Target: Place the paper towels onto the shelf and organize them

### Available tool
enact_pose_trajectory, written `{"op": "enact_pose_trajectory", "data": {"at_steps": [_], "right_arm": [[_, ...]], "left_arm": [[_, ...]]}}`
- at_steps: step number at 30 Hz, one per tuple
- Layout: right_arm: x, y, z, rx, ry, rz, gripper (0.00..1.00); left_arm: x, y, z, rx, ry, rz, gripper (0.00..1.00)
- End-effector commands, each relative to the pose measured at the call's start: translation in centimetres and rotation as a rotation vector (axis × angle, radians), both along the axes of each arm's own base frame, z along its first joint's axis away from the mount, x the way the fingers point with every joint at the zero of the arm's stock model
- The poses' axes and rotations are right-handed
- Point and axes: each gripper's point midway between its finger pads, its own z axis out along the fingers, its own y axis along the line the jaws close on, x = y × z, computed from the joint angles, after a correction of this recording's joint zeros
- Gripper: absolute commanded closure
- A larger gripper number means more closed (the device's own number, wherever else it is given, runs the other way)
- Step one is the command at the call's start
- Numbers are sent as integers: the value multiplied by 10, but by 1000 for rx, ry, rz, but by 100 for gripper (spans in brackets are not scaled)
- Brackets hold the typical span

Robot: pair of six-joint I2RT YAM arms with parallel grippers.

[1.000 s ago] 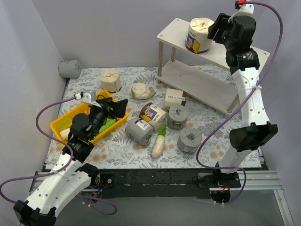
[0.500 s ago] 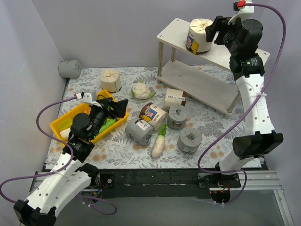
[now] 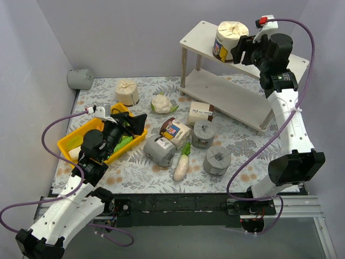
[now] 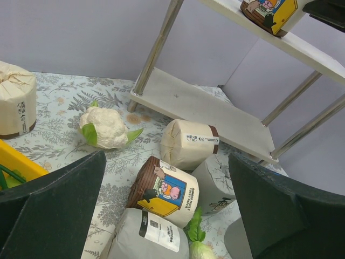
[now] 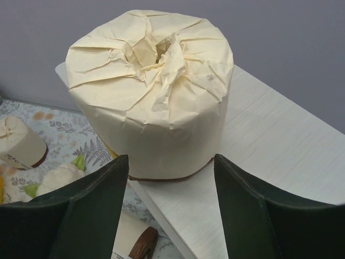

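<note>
The shelf (image 3: 200, 36) stands at the back right. One colourfully labelled cream paper towel roll (image 3: 229, 40) stands upright on its top board (image 5: 280, 156). My right gripper (image 3: 241, 49) hovers just beside this roll (image 5: 153, 102), open, its jaws clear of the wrapper. On the table lie more rolls: cream ones (image 3: 127, 91) (image 3: 200, 113), a labelled one (image 3: 176, 129), grey ones (image 3: 159, 150) (image 3: 202, 134) (image 3: 217, 160), and one grey in the far left corner (image 3: 80, 79). My left gripper (image 3: 135, 123) is open above the tray's edge, facing the labelled roll (image 4: 167, 194).
A yellow tray (image 3: 70, 141) with green and white items sits under my left arm. A cauliflower (image 3: 160, 103) lies behind the rolls and a long radish (image 3: 181, 166) lies among the grey ones. The shelf's lower board (image 3: 226, 94) holds nothing. Walls close in the left and back.
My right gripper has shifted down and forward beside the roll on the top board; the roll stays put. The left arm has not moved.
</note>
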Motion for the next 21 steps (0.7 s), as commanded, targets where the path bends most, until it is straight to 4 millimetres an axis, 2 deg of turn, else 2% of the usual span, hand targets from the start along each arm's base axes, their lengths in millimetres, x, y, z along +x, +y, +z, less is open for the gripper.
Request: {"op": "enact_pose_trajectory", "data": {"at_steps": [1,3,11,12,13,15,16,21], "right_arm": [[15,5,14,-13,-61,45,30],[19,10,20,-9,-80,66,30],[48,21,11,33,-73,105,36],[50,22,16,36,-84,107,36],[56,25,9,39,-71,117,36],[61,28,13,47,-78,129,36],[68,29,6,51,-66,134,36],[85,35,1,83,-65,146,36]], "left_arm": [[-1,5,8,2,-23,15,2],[-2,4,8,2,-23,14,2],[0,4,7,5,-20,17,2],[0,5,8,4,-21,19,2],[0,5,7,7,-19,19,2],[0,4,6,8,-16,19,2],[1,4,6,8,-16,20,2],[3,4,3,15,-7,20,2]]}}
